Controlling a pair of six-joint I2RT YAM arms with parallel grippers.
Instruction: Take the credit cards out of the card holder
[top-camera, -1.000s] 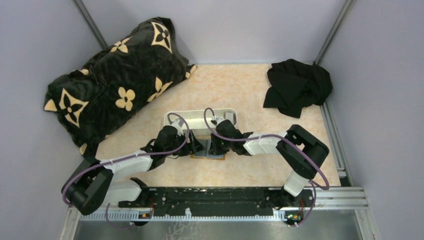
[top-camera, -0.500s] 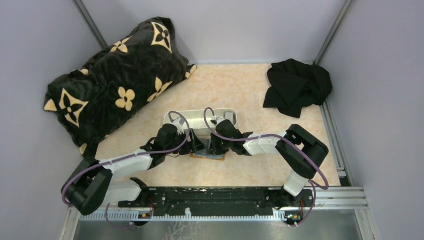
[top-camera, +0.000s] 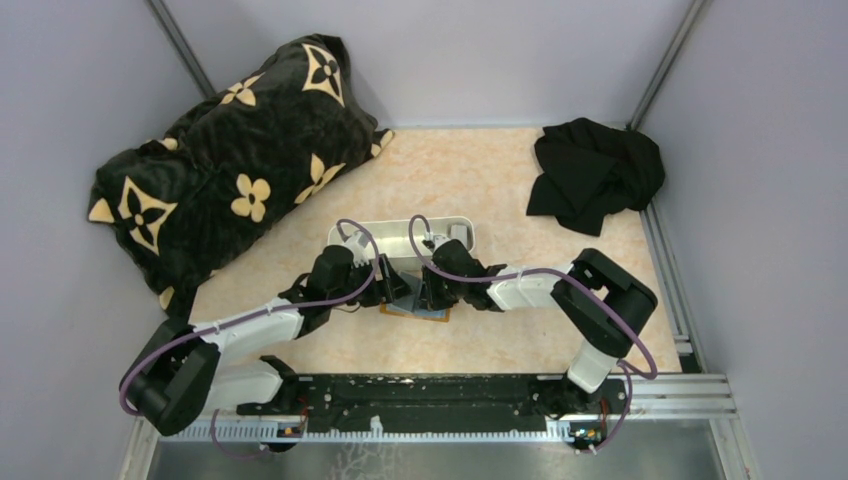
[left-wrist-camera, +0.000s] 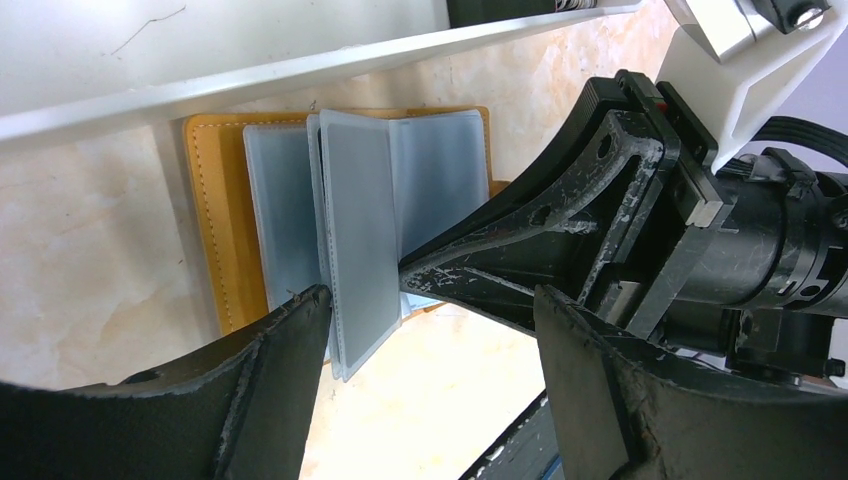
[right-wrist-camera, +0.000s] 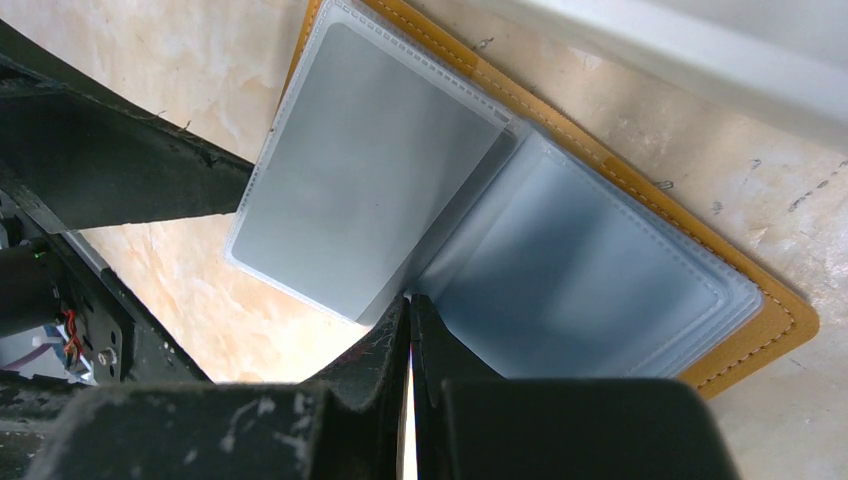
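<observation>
The card holder (top-camera: 415, 309) lies open on the table, its orange-tan cover (left-wrist-camera: 214, 230) flat and its grey-blue clear sleeves (right-wrist-camera: 590, 280) fanned. One sleeve (left-wrist-camera: 358, 240) stands raised from the fold. My right gripper (right-wrist-camera: 410, 300) is shut, its tips down at the fold between the raised sleeve (right-wrist-camera: 350, 170) and the flat ones. My left gripper (left-wrist-camera: 430, 292) is open; its left fingertip (left-wrist-camera: 300, 310) touches the raised sleeve's free edge, and the right arm's fingers (left-wrist-camera: 470, 260) lie beyond its fingertips. No credit cards can be made out; what the sleeves hold is unclear.
A long white tray (top-camera: 352, 230) sits just beyond the holder, its wall (left-wrist-camera: 200, 80) close above it. A black flowered pillow (top-camera: 230, 170) fills the back left, a black cloth (top-camera: 595, 175) the back right. Grey walls enclose the table; the base rail (top-camera: 430, 395) runs along the near edge.
The left wrist has edged slightly upward. The right arm and both grippers' openings look unchanged.
</observation>
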